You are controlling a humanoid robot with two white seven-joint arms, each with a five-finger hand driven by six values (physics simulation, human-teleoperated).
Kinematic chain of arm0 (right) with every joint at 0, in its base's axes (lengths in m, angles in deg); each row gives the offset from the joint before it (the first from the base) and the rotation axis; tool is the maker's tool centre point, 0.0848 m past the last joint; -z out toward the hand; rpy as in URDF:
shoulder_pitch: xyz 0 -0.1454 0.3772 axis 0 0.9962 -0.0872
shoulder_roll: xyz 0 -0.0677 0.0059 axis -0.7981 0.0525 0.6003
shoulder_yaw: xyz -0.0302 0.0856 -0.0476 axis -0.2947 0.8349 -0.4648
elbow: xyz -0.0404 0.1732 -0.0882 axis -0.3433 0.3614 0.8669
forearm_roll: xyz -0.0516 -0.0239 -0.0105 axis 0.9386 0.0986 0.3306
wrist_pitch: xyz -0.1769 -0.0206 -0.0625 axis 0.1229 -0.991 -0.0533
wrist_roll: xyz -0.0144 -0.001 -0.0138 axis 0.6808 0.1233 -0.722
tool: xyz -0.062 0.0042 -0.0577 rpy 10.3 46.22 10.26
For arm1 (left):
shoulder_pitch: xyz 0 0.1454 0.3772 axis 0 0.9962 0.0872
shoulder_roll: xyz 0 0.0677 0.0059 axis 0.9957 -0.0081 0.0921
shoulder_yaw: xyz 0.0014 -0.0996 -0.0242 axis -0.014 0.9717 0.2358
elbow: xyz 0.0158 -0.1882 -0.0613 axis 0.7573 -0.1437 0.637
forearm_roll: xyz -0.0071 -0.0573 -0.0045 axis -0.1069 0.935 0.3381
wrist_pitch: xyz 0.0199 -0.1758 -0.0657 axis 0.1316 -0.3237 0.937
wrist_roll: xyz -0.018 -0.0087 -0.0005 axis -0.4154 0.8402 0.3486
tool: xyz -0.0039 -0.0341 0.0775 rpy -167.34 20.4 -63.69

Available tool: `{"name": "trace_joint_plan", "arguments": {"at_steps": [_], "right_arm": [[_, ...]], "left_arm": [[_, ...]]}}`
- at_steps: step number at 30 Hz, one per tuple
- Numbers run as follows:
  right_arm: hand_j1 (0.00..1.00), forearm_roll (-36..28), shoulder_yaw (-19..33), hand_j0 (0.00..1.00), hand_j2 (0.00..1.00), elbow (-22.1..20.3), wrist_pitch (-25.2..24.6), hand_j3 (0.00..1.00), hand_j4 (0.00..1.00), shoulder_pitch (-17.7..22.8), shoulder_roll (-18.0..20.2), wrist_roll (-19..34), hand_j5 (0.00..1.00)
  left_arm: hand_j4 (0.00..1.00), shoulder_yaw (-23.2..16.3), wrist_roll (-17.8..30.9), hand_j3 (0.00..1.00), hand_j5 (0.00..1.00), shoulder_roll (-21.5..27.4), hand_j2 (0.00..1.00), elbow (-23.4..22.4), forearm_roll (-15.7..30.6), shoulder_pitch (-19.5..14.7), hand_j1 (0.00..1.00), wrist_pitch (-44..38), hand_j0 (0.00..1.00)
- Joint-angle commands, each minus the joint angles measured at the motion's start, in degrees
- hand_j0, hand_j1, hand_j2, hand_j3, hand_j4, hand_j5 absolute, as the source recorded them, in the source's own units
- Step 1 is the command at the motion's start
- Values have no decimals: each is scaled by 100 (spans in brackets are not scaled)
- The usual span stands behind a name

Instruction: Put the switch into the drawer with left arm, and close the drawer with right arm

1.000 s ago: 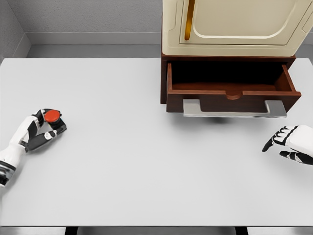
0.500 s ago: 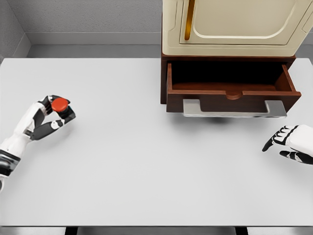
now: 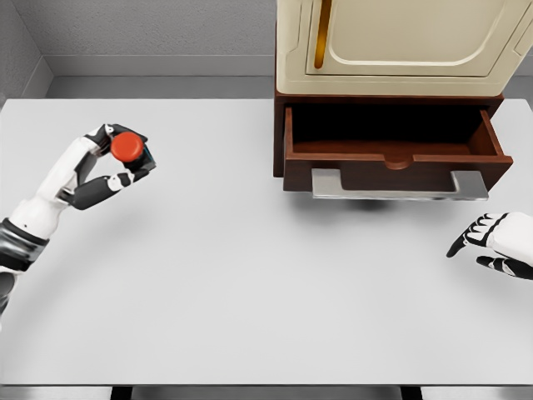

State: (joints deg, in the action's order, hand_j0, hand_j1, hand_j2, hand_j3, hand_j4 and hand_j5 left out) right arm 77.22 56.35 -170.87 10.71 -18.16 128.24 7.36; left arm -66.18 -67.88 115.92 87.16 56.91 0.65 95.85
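The switch (image 3: 129,148), a dark block with a round red button on top, is held above the table at the left by my left hand (image 3: 112,160), whose fingers curl around it. The brown wooden drawer (image 3: 391,154) stands pulled out under a cream cabinet (image 3: 391,46) at the upper right; its inside is dark and a grey metal handle (image 3: 398,185) runs along its front. My right hand (image 3: 491,243) rests on the table at the right edge, below the drawer's right corner, fingers relaxed and holding nothing.
A white table (image 3: 250,275) spans the view, with its front edge along the bottom. A grey wall runs behind the cabinet. A wide stretch of tabletop separates the left hand from the drawer.
My left hand has lifted the switch off the table and carried it up and to the right, toward the drawer. The right hand has not moved.
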Motion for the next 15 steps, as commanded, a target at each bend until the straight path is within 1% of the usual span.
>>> {"name": "trace_joint_plan", "arguments": {"at_steps": [1, 2, 4, 7, 9, 11, 12, 13, 15], "right_arm": [[60, -38, 1, 60, 60, -2, -7, 60, 60, 0, 7, -7, 60], [60, -38, 1, 60, 60, -2, -7, 60, 60, 0, 7, -7, 60], [60, -38, 1, 60, 60, -2, -7, 60, 60, 0, 16, -7, 60], [60, -38, 1, 60, 60, -2, -7, 60, 60, 0, 7, -7, 60], [60, -38, 1, 60, 60, -2, -7, 60, 60, 0, 16, -7, 60], [60, -38, 1, 60, 60, -2, -7, 60, 60, 0, 7, -7, 60], [60, -38, 1, 60, 60, -2, -7, 60, 60, 0, 16, -7, 60], [60, -38, 1, 60, 60, -2, -7, 60, 60, 0, 7, -7, 60], [60, -38, 1, 60, 60, -2, -7, 60, 60, 0, 7, -7, 60]], "left_arm": [[37, -8, -11, 37, 37, -23, 37, 159, -189, 0, 37, -9, 37], [36, 0, -11, 36, 36, -23, 36, 229, -251, -9, 36, -9, 36], [36, -114, -11, 36, 36, -93, 36, 299, -426, -202, 36, -9, 36], [36, -123, -11, 36, 36, -436, 36, 317, -953, -360, 36, -9, 36], [36, -123, -11, 36, 36, -621, 36, 343, -1147, -439, 36, -9, 36], [36, -131, -11, 36, 36, -709, 36, 405, -1253, -457, 36, -9, 36], [34, -131, -11, 34, 34, -744, 34, 413, -1340, -466, 34, -9, 34], [34, -131, -11, 34, 34, -840, 34, 413, -1358, -492, 34, -9, 34], [34, -131, -11, 34, 34, -858, 34, 466, -1376, -519, 34, -9, 34]]}}
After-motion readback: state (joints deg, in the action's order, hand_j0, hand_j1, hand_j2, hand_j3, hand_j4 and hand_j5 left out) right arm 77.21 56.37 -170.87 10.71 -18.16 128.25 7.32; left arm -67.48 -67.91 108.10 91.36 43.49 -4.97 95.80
